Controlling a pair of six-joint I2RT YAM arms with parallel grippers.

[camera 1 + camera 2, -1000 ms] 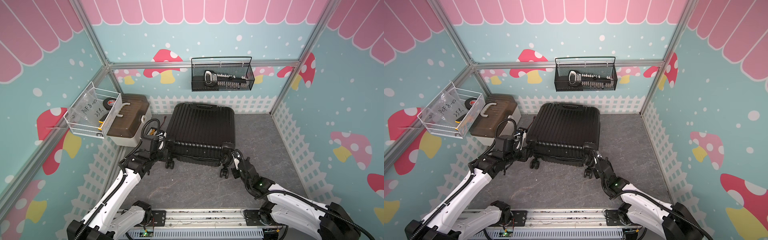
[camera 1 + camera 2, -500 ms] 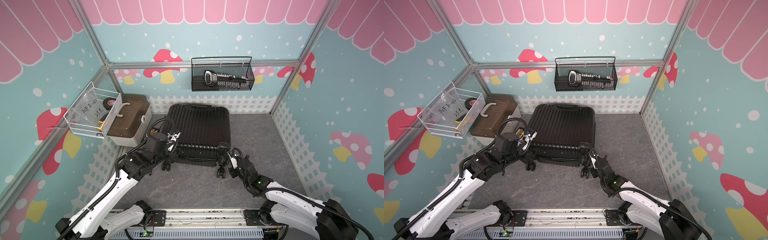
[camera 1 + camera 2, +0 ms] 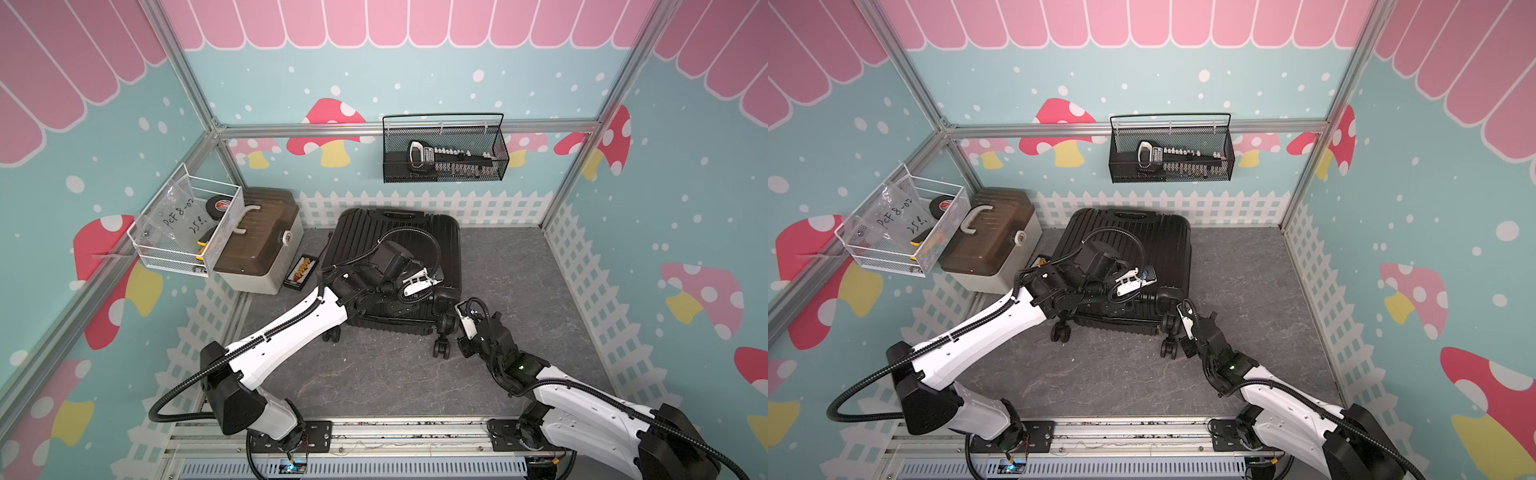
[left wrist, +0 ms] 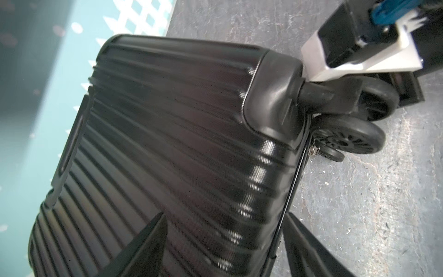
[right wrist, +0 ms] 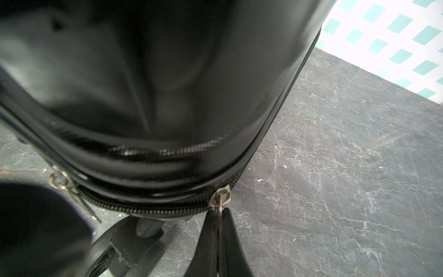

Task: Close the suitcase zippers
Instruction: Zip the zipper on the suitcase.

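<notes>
The black ribbed suitcase (image 3: 415, 237) (image 3: 1154, 237) lies flat on the grey floor, wheels toward me. My left gripper (image 3: 428, 280) (image 3: 1142, 278) hovers open over its near right part. In the left wrist view its fingers (image 4: 153, 239) straddle the upper shell's side edge (image 4: 225, 230), holding nothing. My right gripper (image 3: 456, 308) (image 3: 1179, 307) sits at the near right corner, shut on a metal zipper pull (image 5: 219, 211) below its slider (image 5: 219, 195). The zippers' track (image 5: 155, 211) runs along the rim. A second pull (image 5: 62, 179) hangs loose by a wheel (image 5: 124, 242).
A beige box with a brown lid (image 3: 257, 245) stands left of the suitcase, with a small flat pack (image 3: 301, 272) on the floor between them. A white wire basket (image 3: 187, 228) hangs on the left wall and a black one (image 3: 444, 153) on the back wall.
My left arm has swung from the suitcase's near left corner to over its near right part, and its jaws have opened. The suitcase has shifted slightly left. My right gripper stays shut at the corner.
</notes>
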